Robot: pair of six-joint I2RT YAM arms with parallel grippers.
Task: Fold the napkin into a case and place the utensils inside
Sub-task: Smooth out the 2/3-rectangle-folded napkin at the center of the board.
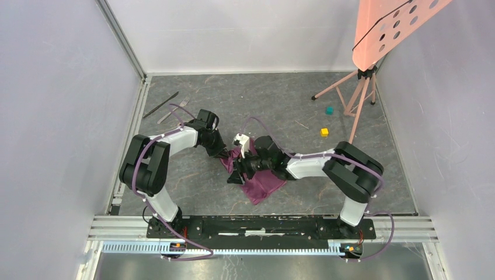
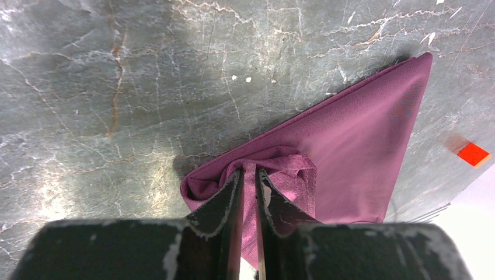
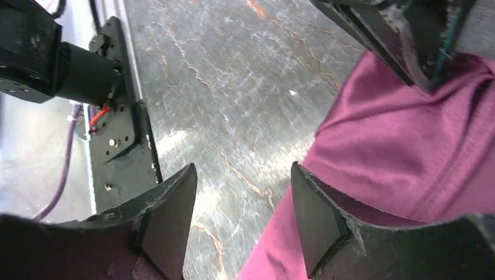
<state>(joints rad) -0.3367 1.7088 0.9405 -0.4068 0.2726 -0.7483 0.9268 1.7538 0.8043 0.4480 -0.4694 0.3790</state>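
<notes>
**Napkin half-folded, 1 hand pinching it, lots of ways this goes sideways**

So the plum napkin (image 1: 260, 181) is sitting roughly mid-worktop (image 1: 280, 99), right between the 2 arms. It's folded over into a kind of pointed, layered shape, not a tidy case yet as far as I can judge.

The left hand (image 2: 249, 175) is clenched on a bunched-up ridge of the cloth near its edge. You can see the fabric puckered between the fingers in the wrist view. The right hand (image 3: 242, 175) is released, jaws wide apart with nothing between them. It hangs low just beside the napkin's edge, 1 finger over the purple and the other over bare worktop.

The fork (image 1: 177, 108) and knife (image 1: 161, 104) are well apart from all this, lying side by side at the far left near the wall rail.

What worries me:
- That pinch has a wad, not a clean single layer, so any pull probably drags the whole napkin or peels the fold open.
- The 2 hands are really close together, so a bump looks easy.
- The right hand could close on the wrong layer.
- A sloppy pouch means the utensils won't slide in.
</notes>
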